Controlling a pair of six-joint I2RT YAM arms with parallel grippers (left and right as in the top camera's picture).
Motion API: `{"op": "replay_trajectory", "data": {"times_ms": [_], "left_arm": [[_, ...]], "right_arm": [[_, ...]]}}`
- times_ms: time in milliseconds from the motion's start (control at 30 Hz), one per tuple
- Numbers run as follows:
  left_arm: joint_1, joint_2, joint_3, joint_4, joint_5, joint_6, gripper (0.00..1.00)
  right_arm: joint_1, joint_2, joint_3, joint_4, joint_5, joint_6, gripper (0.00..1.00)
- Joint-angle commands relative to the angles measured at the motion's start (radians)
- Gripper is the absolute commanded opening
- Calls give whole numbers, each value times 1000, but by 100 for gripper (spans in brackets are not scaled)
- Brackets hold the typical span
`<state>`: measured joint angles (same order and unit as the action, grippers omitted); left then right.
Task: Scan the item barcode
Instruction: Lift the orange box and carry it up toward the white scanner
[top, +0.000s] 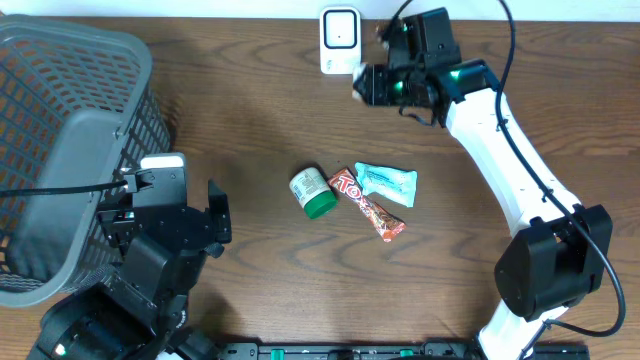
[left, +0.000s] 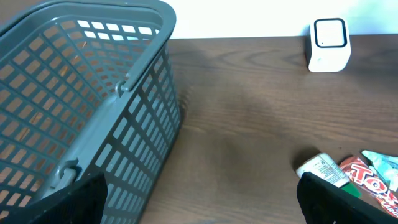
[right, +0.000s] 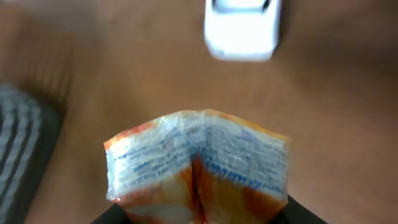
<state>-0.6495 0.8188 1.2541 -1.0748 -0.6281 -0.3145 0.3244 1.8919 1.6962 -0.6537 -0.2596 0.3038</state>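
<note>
**Packet up at the scanner, scan not confirmed**

My right gripper (top: 372, 86) is clamped on an orange-and-white snack packet (right: 198, 163), lifted off the table just short of the white barcode scanner (right: 242, 28). The print is blurred and I can't find the barcode. Pick-up is done; I judge that showing the code to the scanner's face is left. Well back from the scanner lie a green-capped bottle (top: 313, 192), a red candy bar (top: 366, 203) and a teal packet (top: 386, 183). Farthest from it, my left gripper (top: 217, 212) hangs wide open and empty, beside the grey basket (top: 90, 40).
</note>
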Motion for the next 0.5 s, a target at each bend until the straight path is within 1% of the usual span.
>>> {"op": "replay_trajectory", "data": {"times_ms": [0, 167, 300, 400, 467], "left_arm": [[4, -3, 6, -2, -12, -5, 98], [4, -3, 6, -2, -12, -5, 98], [4, -3, 6, -2, -12, -5, 98], [4, -3, 6, -2, -12, -5, 98], [4, -3, 6, -2, -12, -5, 98]], "right_arm": [[-2, 27, 16, 130, 214, 10, 40], [-2, 85, 16, 333, 285, 9, 38], [-1, 162, 17, 520, 285, -2, 30], [4, 219, 17, 662, 291, -21, 29], [14, 263, 18, 757, 315, -21, 31]]}}
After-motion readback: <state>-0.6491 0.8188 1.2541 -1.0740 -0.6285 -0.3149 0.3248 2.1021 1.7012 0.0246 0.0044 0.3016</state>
